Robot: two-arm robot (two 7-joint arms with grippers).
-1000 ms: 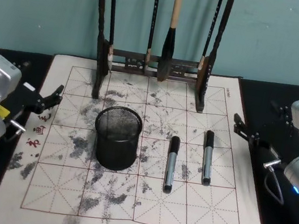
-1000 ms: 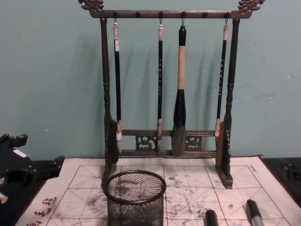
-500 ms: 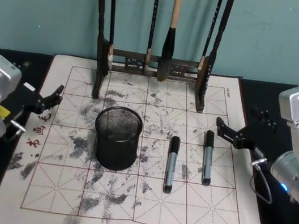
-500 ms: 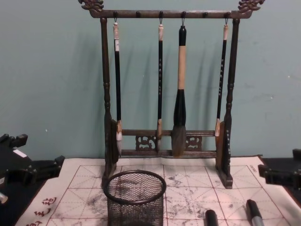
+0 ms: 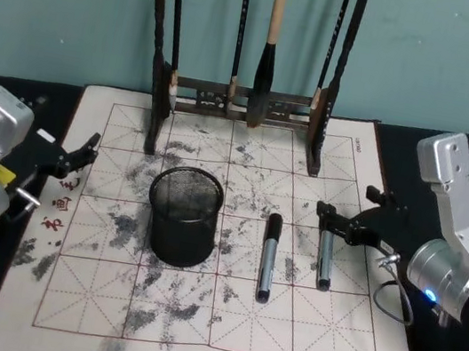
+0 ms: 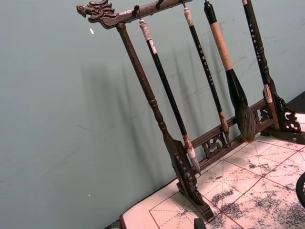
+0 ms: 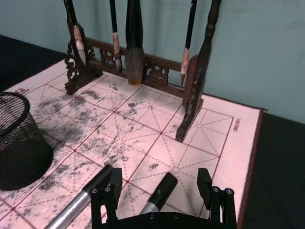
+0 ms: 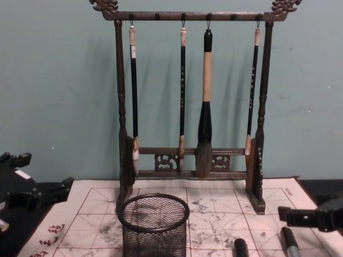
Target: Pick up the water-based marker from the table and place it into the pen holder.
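Closest in, on the gridded mat (image 5: 219, 322), two markers lie side by side to the right of the pen holder (image 5: 179, 237). The water-based marker (image 5: 324, 263) is the one farther from the holder, and the second marker (image 5: 267, 258) lies between it and the holder.

The right gripper (image 7: 158, 186) hangs over the far, capped end of the water-based marker. Its jaws are spread wide and grasp nothing, and the cap sits between them but not squarely. The finger on the holder's side appears very close to the second marker's cap. If the gripper descends as it stands, that finger may land on the second marker, shove it, or pinch both together. The barrel also runs at a slant to the closing line, so the squeeze may spin it or roll it away on the mat. A grip this near the cap may let the long body droop, or pull the cap loose.

The holder looks light and its mouth is small. A drooping marker that strikes the rim may tip it or bounce out.

Well to the left of the holder, the left gripper (image 5: 75, 156) sits parked with its jaws apart and empty.

Behind the holder stands the brush rack (image 8: 161, 16), and an overshoot past the holder may knock the hanging brushes.
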